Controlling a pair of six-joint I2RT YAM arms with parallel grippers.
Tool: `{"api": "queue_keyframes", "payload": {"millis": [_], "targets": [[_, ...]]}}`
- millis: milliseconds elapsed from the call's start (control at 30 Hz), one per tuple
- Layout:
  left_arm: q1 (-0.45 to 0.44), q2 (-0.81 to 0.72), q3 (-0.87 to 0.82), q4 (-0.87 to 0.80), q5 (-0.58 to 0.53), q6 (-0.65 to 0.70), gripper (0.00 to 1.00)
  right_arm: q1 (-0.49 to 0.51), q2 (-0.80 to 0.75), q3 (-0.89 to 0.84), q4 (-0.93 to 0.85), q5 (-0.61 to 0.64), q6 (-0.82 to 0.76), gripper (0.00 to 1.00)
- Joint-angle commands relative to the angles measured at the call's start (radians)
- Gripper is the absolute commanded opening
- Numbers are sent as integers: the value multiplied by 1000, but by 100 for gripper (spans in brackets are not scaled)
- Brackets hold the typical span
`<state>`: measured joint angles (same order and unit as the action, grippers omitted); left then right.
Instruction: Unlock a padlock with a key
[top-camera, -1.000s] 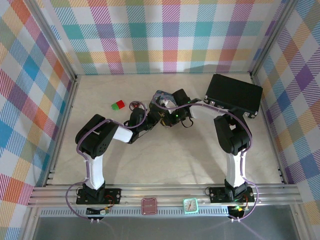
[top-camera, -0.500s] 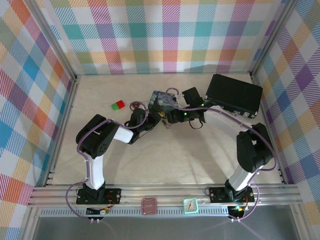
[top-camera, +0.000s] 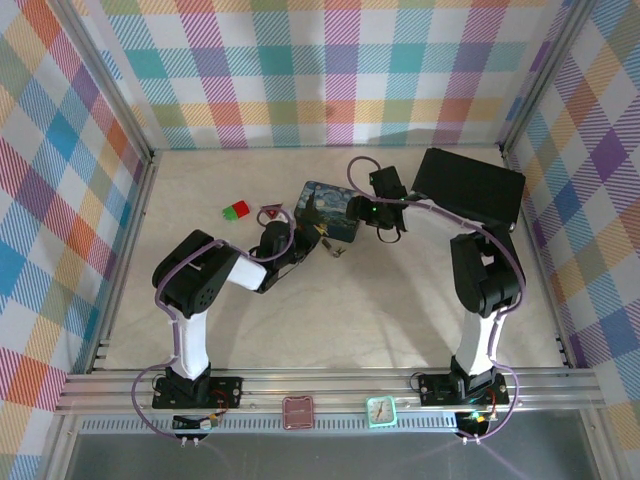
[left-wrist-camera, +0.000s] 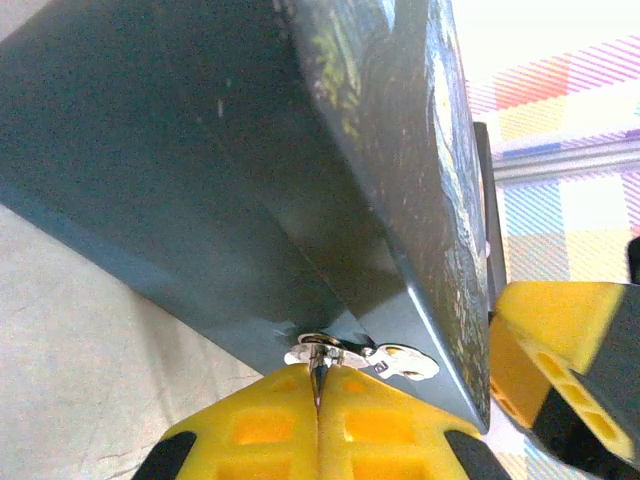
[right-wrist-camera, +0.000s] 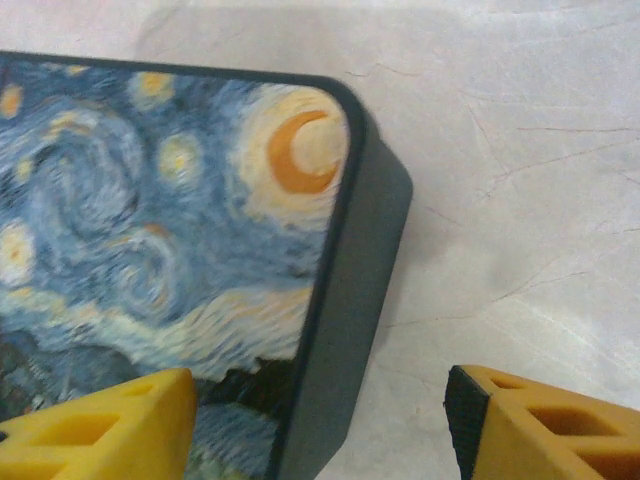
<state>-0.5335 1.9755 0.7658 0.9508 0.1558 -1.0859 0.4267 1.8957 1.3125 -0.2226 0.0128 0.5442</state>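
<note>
Left claw (left-wrist-camera: 318, 385) is clenched on what I take for the padlock (left-wrist-camera: 340, 357), by its thin shackle, hard against the starry tin (right-wrist-camera: 150, 200), while the right claw (right-wrist-camera: 320, 400) hangs released above; unlocking looks unfinished, and next needs a fine pinch and turn on the key, which I can't make out.

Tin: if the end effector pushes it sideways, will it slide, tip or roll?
The tin lies flat and low with straight sides, so it probably slides rather than rolls or tips. Its smooth painted surface looks slippery; a grip may slip on it.
</note>
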Motion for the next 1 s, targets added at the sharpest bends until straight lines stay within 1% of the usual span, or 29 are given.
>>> {"api": "queue_keyframes", "payload": {"millis": [0, 133, 233, 367, 533, 700, 833, 967], "targets": [[-8, 0, -37, 82, -82, -45, 2, 8, 11, -7, 59, 40, 99, 68], [-13, 9, -68, 150, -132, -76, 1, 8, 8, -52, 75, 54, 148, 67], [-20, 0, -100, 175, -194, -90, 1, 9, -3, -91, 89, 68, 178, 66], [-44, 7, -135, 238, -295, -122, 0, 14, -15, -134, 119, 69, 218, 65], [-81, 50, -176, 377, -446, -190, 0, 23, -37, -176, 148, 101, 272, 64], [-113, 40, -190, 387, -548, -196, 0, 29, -51, -189, 162, 124, 295, 63], [-115, 25, -197, 388, -598, -208, 0, 34, -42, -185, 167, 121, 305, 63], [-115, 18, -195, 388, -604, -215, 0, 34, -36, -173, 166, 115, 307, 62]]}}
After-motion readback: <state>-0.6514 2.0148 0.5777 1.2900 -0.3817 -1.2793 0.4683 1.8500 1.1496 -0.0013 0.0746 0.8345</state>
